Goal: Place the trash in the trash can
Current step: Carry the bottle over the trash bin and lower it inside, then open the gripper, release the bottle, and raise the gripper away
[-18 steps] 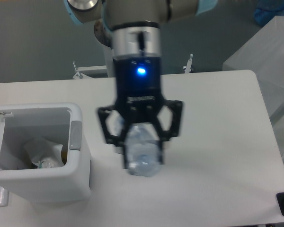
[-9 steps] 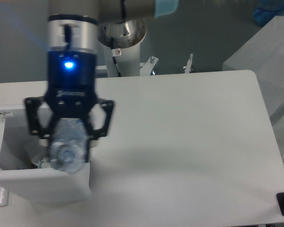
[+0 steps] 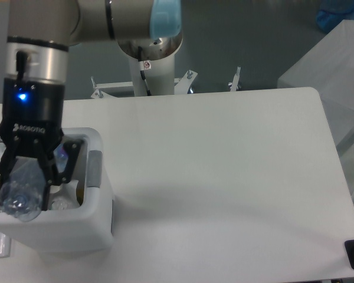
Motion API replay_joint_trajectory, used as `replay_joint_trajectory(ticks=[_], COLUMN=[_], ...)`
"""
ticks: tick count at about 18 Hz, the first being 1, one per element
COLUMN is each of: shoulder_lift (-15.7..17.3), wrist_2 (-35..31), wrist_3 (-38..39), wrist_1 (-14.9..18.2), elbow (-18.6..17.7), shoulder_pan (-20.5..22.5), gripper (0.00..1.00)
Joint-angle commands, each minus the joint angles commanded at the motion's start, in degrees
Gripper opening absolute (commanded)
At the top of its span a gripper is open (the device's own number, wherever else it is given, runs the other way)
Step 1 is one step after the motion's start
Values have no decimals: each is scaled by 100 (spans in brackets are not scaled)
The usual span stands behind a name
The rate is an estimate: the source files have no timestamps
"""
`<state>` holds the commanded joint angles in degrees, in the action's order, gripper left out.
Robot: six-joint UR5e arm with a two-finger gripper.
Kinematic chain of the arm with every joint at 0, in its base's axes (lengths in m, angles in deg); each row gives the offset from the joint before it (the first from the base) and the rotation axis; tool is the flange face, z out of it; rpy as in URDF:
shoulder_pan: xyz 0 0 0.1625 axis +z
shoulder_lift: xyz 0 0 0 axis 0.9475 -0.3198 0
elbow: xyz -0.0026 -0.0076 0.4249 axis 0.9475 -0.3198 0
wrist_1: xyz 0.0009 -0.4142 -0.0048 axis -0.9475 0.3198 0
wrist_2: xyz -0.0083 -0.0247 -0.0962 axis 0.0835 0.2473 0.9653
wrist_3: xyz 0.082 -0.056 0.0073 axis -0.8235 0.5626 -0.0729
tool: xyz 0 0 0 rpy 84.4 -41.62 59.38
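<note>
My gripper [image 3: 25, 180] hangs over the open mouth of the white trash can [image 3: 97, 221] at the left edge of the table. It is shut on a clear plastic bottle [image 3: 20, 197], which points down and toward the camera, its round end near the can's front rim. The arm and bottle hide most of the can's inside; a bit of pale trash [image 3: 62, 203] shows beside the bottle. A grey latch [image 3: 95, 168] sits on the can's right wall.
The white table [image 3: 224, 177] stretches to the right of the can. The arm's base column [image 3: 150, 65] stands behind the table's far edge. A translucent white box [image 3: 330, 76] stands off the table's right side.
My gripper has carried the bottle leftward, from above the table's middle to above the can's open mouth.
</note>
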<state>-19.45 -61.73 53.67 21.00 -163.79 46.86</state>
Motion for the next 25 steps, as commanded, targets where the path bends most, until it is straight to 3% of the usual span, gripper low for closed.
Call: replay_joint_trajectory(ticks=[3,5,7,10,12,20,25], shoulder_lift=[-44,8,105,105,149,211,211], wrist_2=[0,-9,-9,0,-26,175,343], wrist_3=[-17,-52,-79,-36,-70,-412,-1335], wrist_1=[9,9,0,0,9,17,158], elbow=[-26,-166,-281,-281,-473,-484,-414], shoulder_pan=[-9,-18,-9,17,114,1641,2179], gripper=[64,88,100,100,100,100,100])
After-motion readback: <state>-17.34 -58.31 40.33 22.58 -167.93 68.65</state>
